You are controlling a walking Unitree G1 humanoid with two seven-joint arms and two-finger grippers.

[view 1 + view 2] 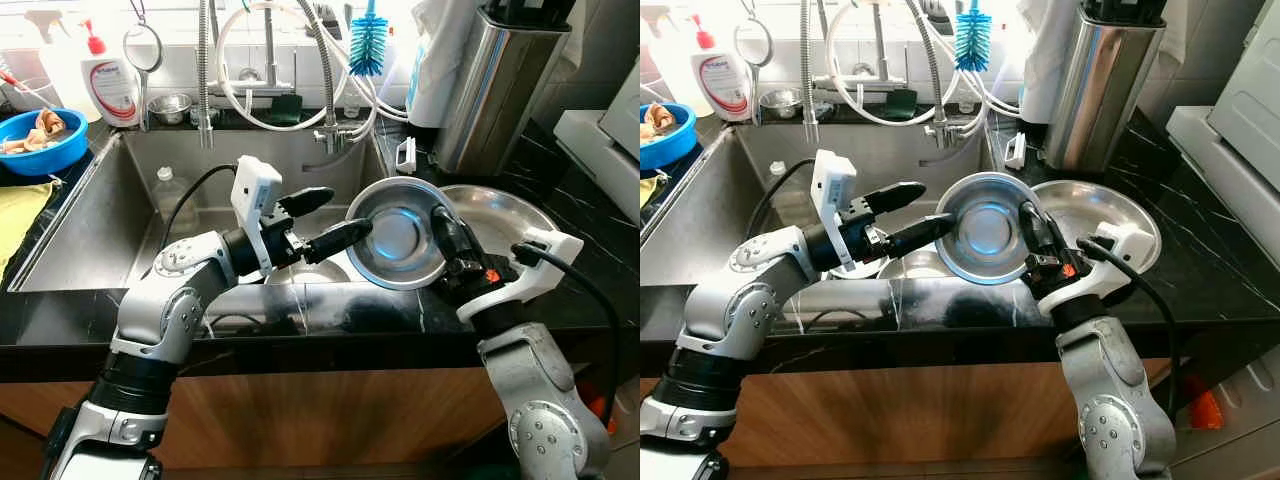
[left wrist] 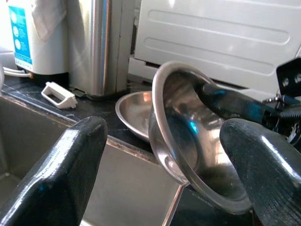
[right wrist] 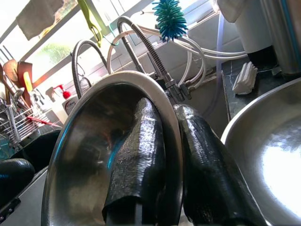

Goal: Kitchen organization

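Note:
A small steel bowl (image 1: 395, 235) hangs tilted on edge over the sink's front right corner, its hollow facing me. My right gripper (image 1: 443, 222) is shut on its right rim, one finger inside and one outside, as seen in the right wrist view on the bowl (image 3: 89, 160). My left gripper (image 1: 345, 212) is open just left of the bowl, its lower fingertip at the left rim; whether it touches is unclear. The left wrist view looks between both fingers (image 2: 61, 179) at the bowl (image 2: 188, 141).
A larger steel bowl (image 1: 515, 215) rests on the black counter behind the right gripper. The sink (image 1: 90, 230) holds another steel bowl (image 1: 310, 272) and a plastic bottle (image 1: 172, 195). A steel canister (image 1: 500, 80) and faucet hoses (image 1: 330, 90) stand behind; a blue bowl (image 1: 40, 140) sits far left.

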